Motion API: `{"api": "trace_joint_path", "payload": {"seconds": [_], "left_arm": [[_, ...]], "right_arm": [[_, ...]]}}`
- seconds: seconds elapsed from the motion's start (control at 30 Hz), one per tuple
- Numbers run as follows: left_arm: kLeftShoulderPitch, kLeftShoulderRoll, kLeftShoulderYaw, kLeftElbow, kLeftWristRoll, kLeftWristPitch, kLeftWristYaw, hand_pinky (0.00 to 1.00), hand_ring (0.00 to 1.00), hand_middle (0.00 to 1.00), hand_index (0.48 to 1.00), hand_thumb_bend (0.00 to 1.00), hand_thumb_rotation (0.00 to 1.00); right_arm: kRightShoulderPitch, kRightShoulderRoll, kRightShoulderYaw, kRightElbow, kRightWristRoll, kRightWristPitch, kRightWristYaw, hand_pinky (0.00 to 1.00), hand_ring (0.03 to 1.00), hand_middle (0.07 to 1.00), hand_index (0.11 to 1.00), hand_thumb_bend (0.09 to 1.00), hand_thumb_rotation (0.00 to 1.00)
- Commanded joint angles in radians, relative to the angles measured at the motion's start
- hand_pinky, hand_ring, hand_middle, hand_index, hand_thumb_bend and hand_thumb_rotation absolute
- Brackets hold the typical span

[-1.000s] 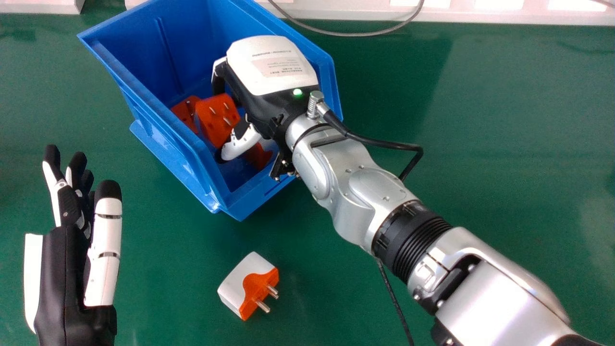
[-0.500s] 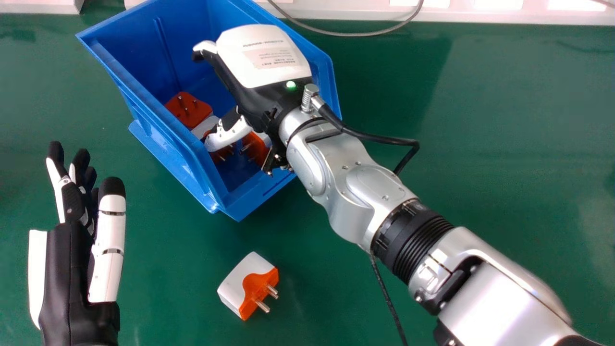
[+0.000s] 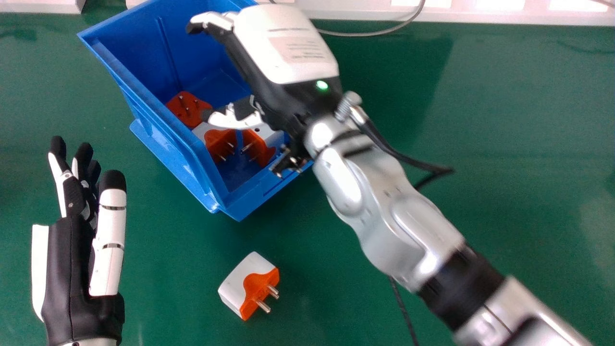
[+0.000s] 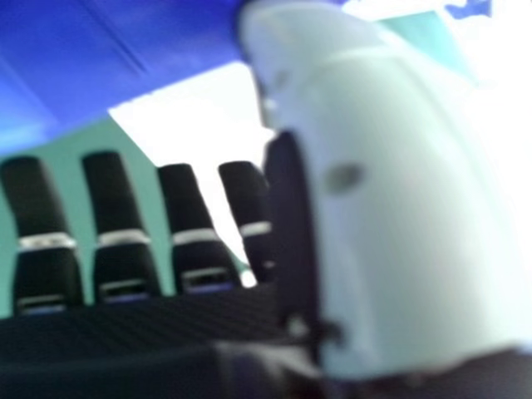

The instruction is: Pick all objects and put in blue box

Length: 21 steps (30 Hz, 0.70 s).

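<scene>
“Left robot hand (image 3: 72,269) first: how does it stand?”

“Its fingers are straight and a little spread, the thumb extended beside them. It is on the near left of the blue box (image 3: 168,149), well apart from it.”

“And the loose plug adapter (image 3: 240,283)?”

“White and orange, lying on the green bench (image 3: 168,288), between us and the near corner of the box. Its metal pins point rightward.”

“What comes in at the near right of the box?”

“A silver forearm (image 3: 399,240), slanting up to the right robot hand (image 3: 283,53). That one is palm down over the right part of the box, fingers extended and thumb apart from them.”

“What lies in the box?”

“Three more adapters with orange faces. Two sit toward the near end, one on the left (image 3: 220,143) and one on the right (image 3: 259,149), pins showing on both. Beyond them, by the left wall, the third (image 3: 185,108) has its pins up.”

“Past the box?”

“A thin grey cable (image 3: 375,33) curves out beyond it on the right, and a pale strip (image 3: 365,13) runs along the bench's far side.”
</scene>
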Motion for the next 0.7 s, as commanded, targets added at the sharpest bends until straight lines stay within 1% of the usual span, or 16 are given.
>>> {"api": "trace_joint_path", "payload": {"seconds": [0.0,0.03,0.07,0.1,0.13,0.17,0.2,0.23,0.27,0.3,0.37,0.43,0.5,0.53,0.6,0.67], "left_arm": [[0.0,0.003,0.002,-0.001,-0.005,-0.022,-0.006,1.0,1.0,1.0,1.0,0.44,0.79],[0.002,0.008,0.004,0.004,0.008,-0.027,-0.005,1.0,1.0,1.0,1.0,0.45,0.8],[0.002,0.011,0.005,0.012,0.014,-0.035,-0.007,1.0,1.0,1.0,1.0,0.43,0.82],[0.001,0.009,0.006,0.017,0.013,-0.037,-0.007,1.0,1.0,1.0,1.0,0.43,0.82],[0.001,0.006,0.006,0.021,0.003,-0.038,-0.01,1.0,1.0,1.0,1.0,0.43,0.81],[0.002,0.003,0.005,0.025,-0.006,-0.04,-0.012,1.0,1.0,1.0,1.0,0.42,0.8],[0.004,0.0,0.004,0.028,-0.008,-0.042,-0.013,1.0,1.0,1.0,1.0,0.42,0.79],[0.007,-0.001,0.002,0.029,-0.002,-0.045,-0.011,1.0,1.0,1.0,1.0,0.42,0.78],[0.01,-0.002,0.002,0.032,0.004,-0.049,-0.01,1.0,1.0,1.0,1.0,0.4,0.78],[0.012,-0.003,0.001,0.035,0.007,-0.054,-0.01,1.0,1.0,1.0,1.0,0.39,0.78],[0.014,0.0,0.002,0.046,0.01,-0.065,-0.013,1.0,1.0,1.0,1.0,0.4,0.78],[0.013,0.004,0.003,0.059,0.015,-0.078,-0.015,1.0,1.0,1.0,1.0,0.42,0.78],[0.01,0.01,0.005,0.074,0.016,-0.094,-0.019,1.0,1.0,1.0,1.0,0.48,0.78],[0.009,0.012,0.006,0.082,0.02,-0.103,-0.019,1.0,1.0,1.0,1.0,0.49,0.78],[0.007,0.011,0.006,0.089,0.02,-0.108,-0.017,1.0,1.0,1.0,1.0,0.51,0.79],[0.003,0.01,0.006,0.099,0.015,-0.115,-0.017,1.0,1.0,1.0,1.0,0.52,0.79]], "right_arm": [[0.092,-0.033,-0.018,-0.196,-0.021,-0.011,0.012,0.56,0.714,0.786,0.771,0.392,0.19],[0.146,-0.051,-0.022,-0.264,-0.018,-0.023,0.019,0.56,0.712,0.785,0.772,0.393,0.19],[0.192,-0.066,-0.024,-0.324,-0.02,-0.028,0.03,0.56,0.716,0.784,0.777,0.388,0.23],[0.244,-0.081,-0.027,-0.382,-0.019,-0.036,0.034,0.55,0.715,0.78,0.781,0.391,0.25],[0.312,-0.107,-0.029,-0.452,-0.022,-0.042,0.045,0.54,0.704,0.77,0.771,0.419,0.23],[0.358,-0.123,-0.031,-0.499,-0.026,-0.045,0.054,0.53,0.7,0.767,0.769,0.419,0.28],[0.399,-0.138,-0.035,-0.535,-0.027,-0.055,0.058,0.53,0.696,0.765,0.768,0.418,0.33],[0.455,-0.161,-0.043,-0.572,-0.021,-0.072,0.057,0.52,0.693,0.763,0.766,0.421,0.35],[0.493,-0.173,-0.05,-0.595,-0.018,-0.087,0.056,0.52,0.694,0.764,0.764,0.436,0.37],[0.534,-0.191,-0.06,-0.614,-0.011,-0.109,0.052,0.53,0.695,0.764,0.764,0.443,0.37],[0.619,-0.226,-0.084,-0.641,0.009,-0.156,0.041,0.53,0.693,0.764,0.768,0.444,0.42],[0.697,-0.262,-0.112,-0.648,0.028,-0.214,0.019,0.54,0.686,0.756,0.769,0.453,0.48],[0.759,-0.3,-0.139,-0.631,0.042,-0.282,-0.013,0.53,0.673,0.739,0.754,0.462,0.51],[0.786,-0.316,-0.151,-0.618,0.049,-0.314,-0.027,0.53,0.669,0.732,0.744,0.465,0.52],[0.822,-0.336,-0.169,-0.583,0.051,-0.369,-0.057,0.53,0.665,0.721,0.727,0.473,0.51],[0.844,-0.344,-0.18,-0.54,0.045,-0.416,-0.088,0.52,0.646,0.701,0.701,0.49,0.49]]}}
